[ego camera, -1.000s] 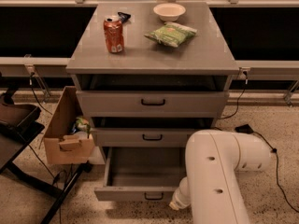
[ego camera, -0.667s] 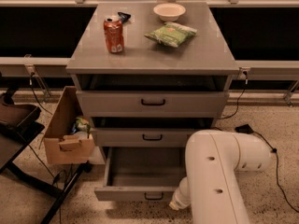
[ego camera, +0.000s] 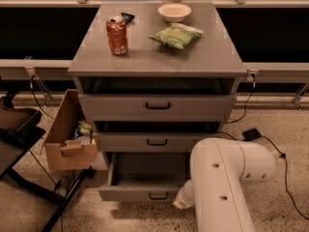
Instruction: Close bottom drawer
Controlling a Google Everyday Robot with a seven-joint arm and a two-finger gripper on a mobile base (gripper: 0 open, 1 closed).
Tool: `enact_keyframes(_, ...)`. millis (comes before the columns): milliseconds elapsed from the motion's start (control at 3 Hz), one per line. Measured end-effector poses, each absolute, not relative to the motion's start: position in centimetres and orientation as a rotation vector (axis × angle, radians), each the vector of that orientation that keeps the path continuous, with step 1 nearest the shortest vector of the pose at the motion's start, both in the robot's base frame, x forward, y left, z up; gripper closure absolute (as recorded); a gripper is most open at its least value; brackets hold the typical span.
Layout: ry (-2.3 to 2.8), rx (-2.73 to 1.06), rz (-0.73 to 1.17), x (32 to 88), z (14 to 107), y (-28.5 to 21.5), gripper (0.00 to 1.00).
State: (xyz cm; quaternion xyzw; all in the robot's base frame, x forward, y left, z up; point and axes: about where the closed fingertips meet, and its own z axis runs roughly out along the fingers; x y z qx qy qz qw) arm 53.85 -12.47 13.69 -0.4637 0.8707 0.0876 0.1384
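Observation:
The bottom drawer (ego camera: 137,193) of the grey cabinet (ego camera: 154,62) is pulled out, with its shallow grey box open and its small black handle (ego camera: 158,195) facing me. My white arm (ego camera: 222,178) fills the lower right. My gripper (ego camera: 180,201) is low at the right end of the drawer front, mostly hidden by the arm. The middle drawer (ego camera: 157,141) and top drawer (ego camera: 157,106) stand slightly out from the frame.
On the cabinet top are an orange can (ego camera: 117,35), a green snack bag (ego camera: 175,35) and a white bowl (ego camera: 174,11). A cardboard box (ego camera: 67,141) sits at the cabinet's left, by a black stand (ego camera: 19,129). A cable and plug (ego camera: 252,134) lie on the floor at right.

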Motion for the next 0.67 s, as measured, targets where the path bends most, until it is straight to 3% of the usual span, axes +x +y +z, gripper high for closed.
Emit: enact_keyframes(667,2.484,-1.401,0.202,57.2,13.8,-13.0,1.00)
